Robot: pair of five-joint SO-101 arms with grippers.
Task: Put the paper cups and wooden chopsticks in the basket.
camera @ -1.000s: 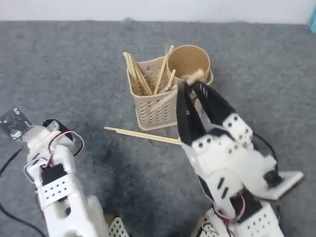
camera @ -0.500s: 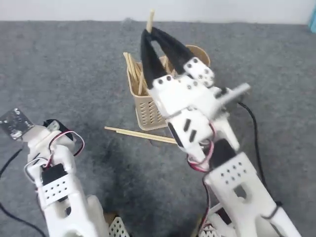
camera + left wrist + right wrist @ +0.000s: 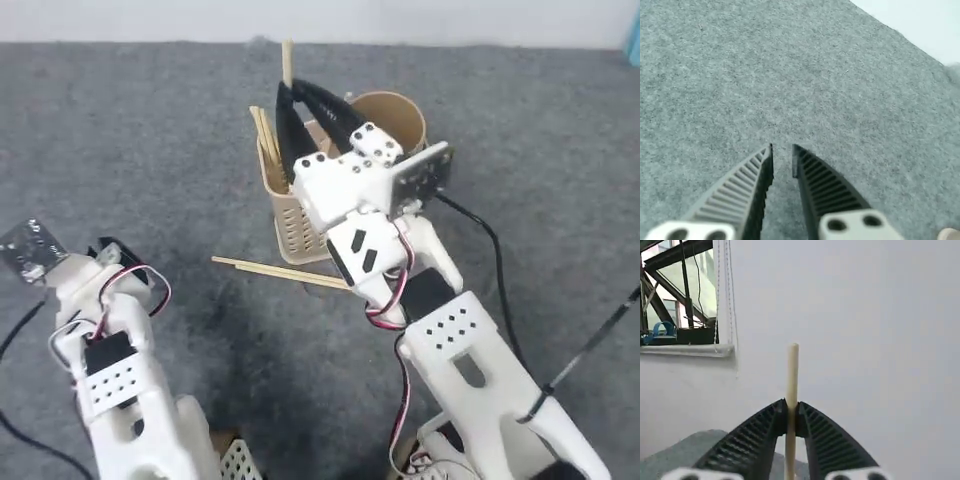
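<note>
Grey carpet (image 3: 150, 130) covers the table. The right arm (image 3: 450, 340) stands over the basket (image 3: 300, 225), hiding much of it and the foot of the cup (image 3: 385, 115), so I cannot tell whether the cup is inside. The left arm (image 3: 110, 350) sits well apart, base cut off. Sticks (image 3: 265, 135) lean in the basket. A pair (image 3: 285, 271) lies beside it, one end under the arm. The right gripper (image 3: 791, 407) pinches one upright chopstick (image 3: 792, 372), lower end hidden. The left gripper (image 3: 782, 150) has its jaws a narrow slit apart over carpet.

Reading no text, label or brand anywhere. Making out no number or sign on any surface either.
</note>
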